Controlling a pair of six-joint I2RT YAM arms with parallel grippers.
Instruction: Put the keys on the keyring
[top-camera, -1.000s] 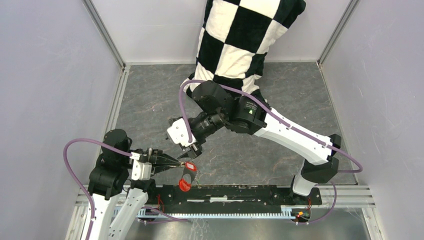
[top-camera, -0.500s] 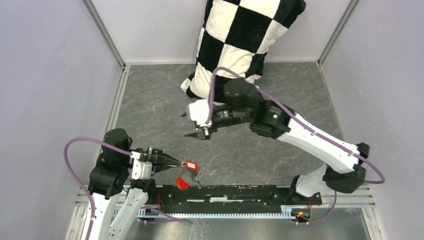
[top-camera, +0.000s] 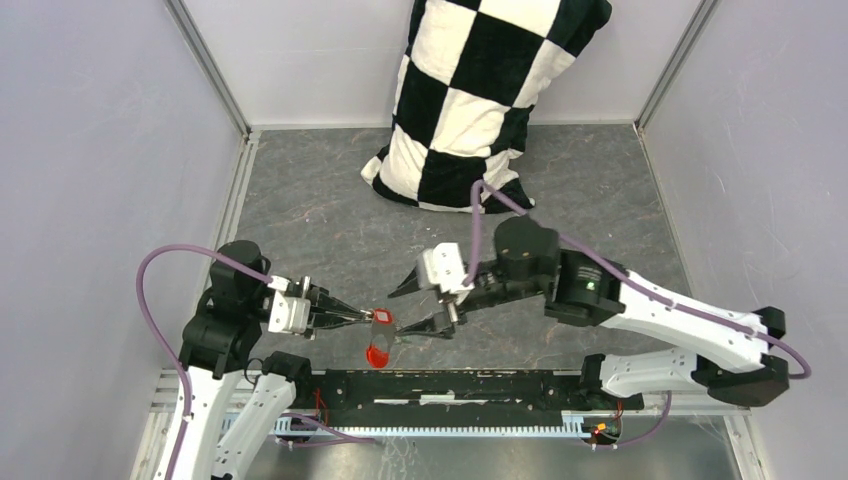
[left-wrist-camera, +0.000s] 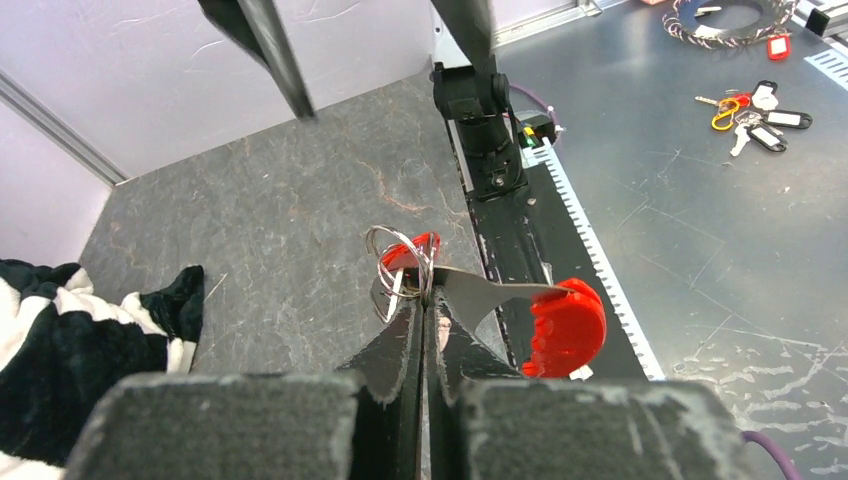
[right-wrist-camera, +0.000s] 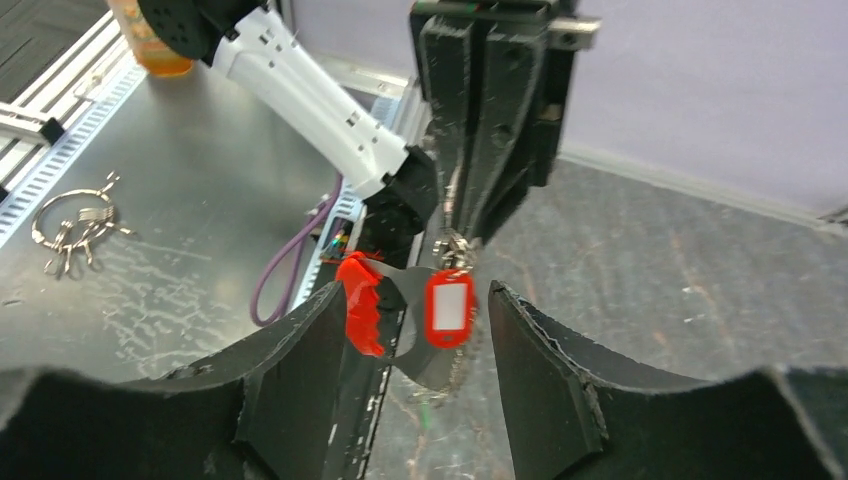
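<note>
My left gripper (top-camera: 358, 319) is shut on the thin silver wire rings of the keyring (left-wrist-camera: 398, 252) and holds it above the table. Its tip shows in the left wrist view (left-wrist-camera: 425, 297). The red-and-grey fob (top-camera: 376, 355) hangs from the rings, as the left wrist view (left-wrist-camera: 563, 326) and right wrist view (right-wrist-camera: 362, 302) also show. The red-headed key (right-wrist-camera: 449, 308) hangs on the rings beside the fob. My right gripper (top-camera: 417, 306) is open and empty, with its jaws (right-wrist-camera: 415, 292) facing the keyring from the right, not touching. The green-headed key does not show clearly.
A black-and-white checked pillow (top-camera: 478, 95) lies at the back of the table. A black rail (top-camera: 480, 385) runs along the front edge, just below the hanging fob. Bunches of other keys lie off the table (left-wrist-camera: 752, 105) (right-wrist-camera: 75, 228).
My right arm swung from near the pillow down to the front; its open gripper now faces the keyring from the right. My left gripper kept its hold and barely moved.
</note>
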